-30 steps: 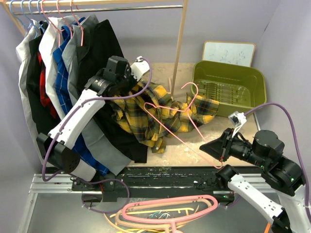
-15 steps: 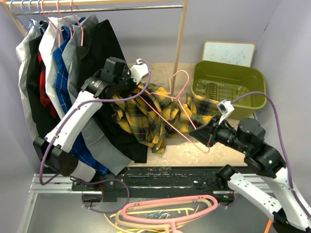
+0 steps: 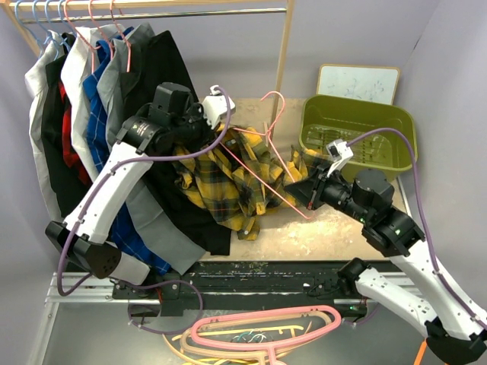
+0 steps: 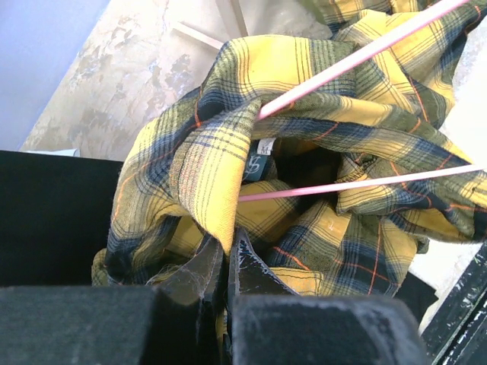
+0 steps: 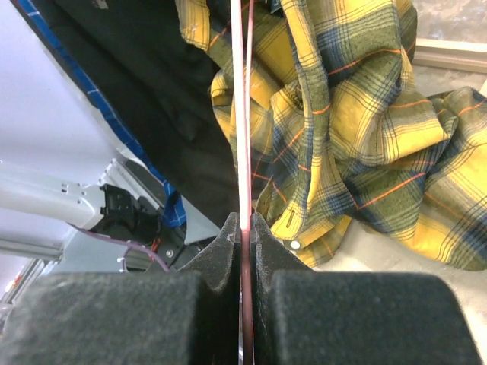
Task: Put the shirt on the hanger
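The shirt [image 3: 228,181] was bunched in a heap mid-table, its upper part lifted off the surface and the rest slumped onto the table [image 3: 342,228]. It lay against the black garment [image 3: 163,72] hanging from the clothes rail [image 3: 152,13], its right end reaching the near left corner of the green bin [image 3: 358,137].

Left gripper [image 3: 202,131] sat at the top of the heap. In the left wrist view its fingers were closed tight, a fold of yellow plaid [image 4: 304,114] pinched between them [image 4: 228,255]. A small neck label [image 4: 257,163] showed just above the pinch, inside a dark opening in the cloth.

The hanger [image 3: 281,196] was tilted, with its hook up near the wooden rail post [image 3: 283,68] and its low corner toward the right arm. Right gripper [image 3: 310,204] was clamped on that low end; the right wrist view showed the pink wire [image 5: 240,114] running straight out from between the closed pads [image 5: 243,228], plaid cloth [image 5: 358,114] alongside it to the right.

From the left wrist view, two runs of the pink wire [image 4: 358,59] crossed the shirt and disappeared under folds near the label opening. How far they went in could not be seen. In the top view most of the wire triangle lay over the cloth.

A white board [image 3: 358,82] leaned behind the bin. A thick pink hanger [image 3: 266,325] lay below the arm bases at the near edge.
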You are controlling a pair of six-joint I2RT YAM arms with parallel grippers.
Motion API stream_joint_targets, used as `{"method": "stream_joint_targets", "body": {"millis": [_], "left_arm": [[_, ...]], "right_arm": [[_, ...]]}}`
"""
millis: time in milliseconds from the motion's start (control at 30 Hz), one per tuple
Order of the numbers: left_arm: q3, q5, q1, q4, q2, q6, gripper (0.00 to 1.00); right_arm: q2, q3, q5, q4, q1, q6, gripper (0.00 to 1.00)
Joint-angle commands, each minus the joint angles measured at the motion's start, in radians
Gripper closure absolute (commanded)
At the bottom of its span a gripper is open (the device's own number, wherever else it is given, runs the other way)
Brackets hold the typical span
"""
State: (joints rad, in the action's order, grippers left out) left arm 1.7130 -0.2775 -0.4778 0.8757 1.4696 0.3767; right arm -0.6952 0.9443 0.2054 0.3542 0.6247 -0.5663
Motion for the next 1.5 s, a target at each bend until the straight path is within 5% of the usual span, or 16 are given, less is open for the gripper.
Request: {"method": "stream_joint_targets", "body": {"millis": [0, 200, 333, 733, 1167, 1433, 1467], "left_arm": [[0.079, -0.037, 0.007, 0.002, -0.039, -0.015, 1.0], [0.153, -0.001, 0.006, 0.016, -0.032, -0.004, 1.0], [0.169, -0.01, 0.007, 0.025, -0.023, -0.007, 1.0], [0.271, -0.065, 0.007, 0.072, -0.004, -0.015, 1.0], [0.167, -0.233, 0.021, 0.075, -0.044, -0.04, 0.98], [0.179, -0.372, 0.022, 0.139, -0.061, -0.007, 0.93], [0.176, -0.368, 0.023, 0.142, -0.066, -0.002, 0.86]], "right_arm": [[-0.035, 0.041, -0.079, -0.096, 0.012, 0.038, 1.0], [-0.06, 0.099, -0.075, -0.081, 0.022, 0.094, 1.0], [-0.078, 0.014, 0.062, -0.265, 0.023, 0.047, 1.0], [-0.263, -0.027, 0.083, -0.703, 0.022, 0.019, 1.0], [-0.32, -0.117, -0.131, -0.95, 0.028, -0.038, 1.0], [-0.329, -0.19, -0.221, -1.072, 0.042, -0.04, 1.0], [-0.33, -0.196, -0.227, -1.085, 0.042, -0.034, 1.0]]}}
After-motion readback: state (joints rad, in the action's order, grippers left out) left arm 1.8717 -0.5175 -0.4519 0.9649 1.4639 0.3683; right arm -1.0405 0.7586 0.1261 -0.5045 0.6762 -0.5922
